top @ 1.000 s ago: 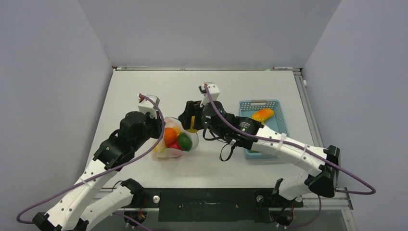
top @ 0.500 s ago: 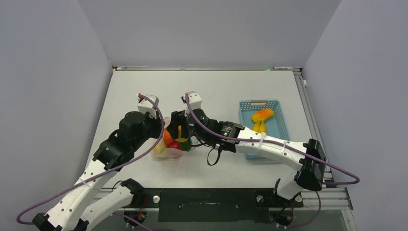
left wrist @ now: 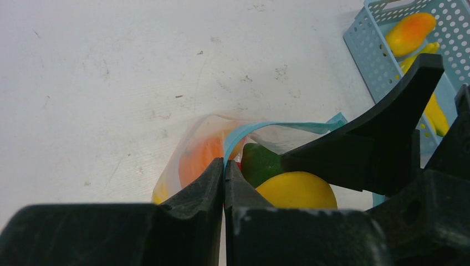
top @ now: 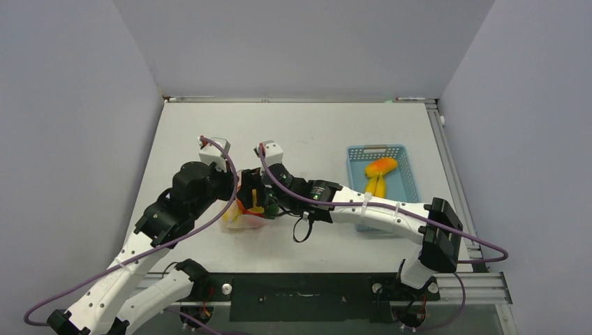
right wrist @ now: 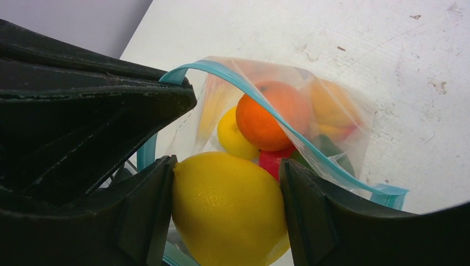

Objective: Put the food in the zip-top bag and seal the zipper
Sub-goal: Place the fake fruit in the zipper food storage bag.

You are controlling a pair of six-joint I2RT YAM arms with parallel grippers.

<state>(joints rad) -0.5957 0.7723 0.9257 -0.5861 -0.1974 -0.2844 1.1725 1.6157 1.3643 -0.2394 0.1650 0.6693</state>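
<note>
The clear crinkly plastic zip-top bag (right wrist: 354, 124) sits on the white table (top: 328, 132) between the two arms, its mouth held open; the left gripper (left wrist: 224, 169) has its jaws pressed together on the thin light blue zipper strip (right wrist: 233, 77), pinching one edge of the mouth and keeping it lifted; the right gripper (right wrist: 224, 169) stands partly open, its two fingers clamped on either side of a yellow lemon-shaped plastic fruit (right wrist: 227, 213), which hangs right at the bag's mouth with the strip curving around it, though whether it has fully crossed the rim is hard to tell; inside the bag already lie an orange round fruit (right wrist: 266, 119), a small yellow round fruit (right wrist: 233, 136), a red fruit (right wrist: 272, 160) and a green fruit (left wrist: 259, 163), so most of the filling looks done; over on the right, well apart from the bag, the light blue perforated plastic basket (top: 377, 149) holds an orange-yellow fruit (top: 380, 167) and yellow plastic bananas (top: 378, 185), so by my reckoning the lemon has to be let go into the bag, those last pieces carried across, and then the zipper pressed shut along its whole length, which is not yet begun; I would put the task a little past halfway.
</note>
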